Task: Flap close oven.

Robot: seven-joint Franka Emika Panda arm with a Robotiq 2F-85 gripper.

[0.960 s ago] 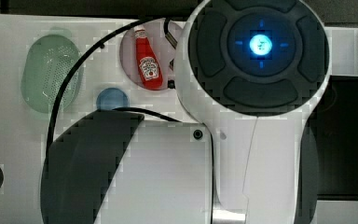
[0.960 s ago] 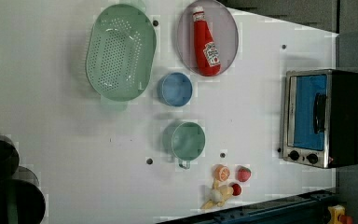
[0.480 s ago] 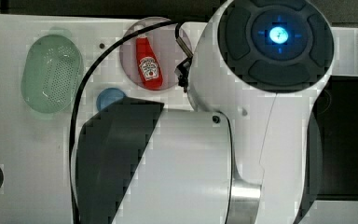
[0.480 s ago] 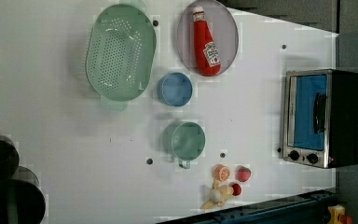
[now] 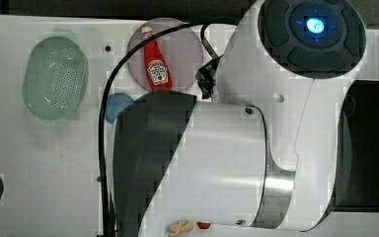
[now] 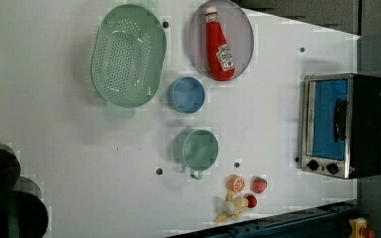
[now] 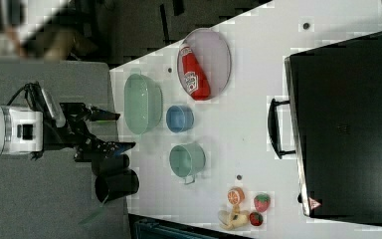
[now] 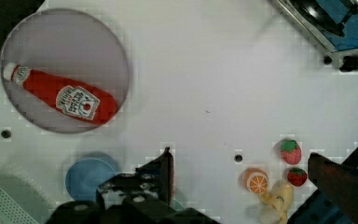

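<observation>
Right view: gripper seemingly level, spread.

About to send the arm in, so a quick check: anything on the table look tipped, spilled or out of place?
Only the ketchup bottle stands out: it lies on its side on the pink plate. No spills show. The oven sits square at the table's edge, and the toy fruit is loosely heaped near the green cup.

Oven mostly hidden beneath the arm in the top view, cut by the frame corner in the wrist view, blue bowl half covered, toy fruit barely visible under the arm
</observation>
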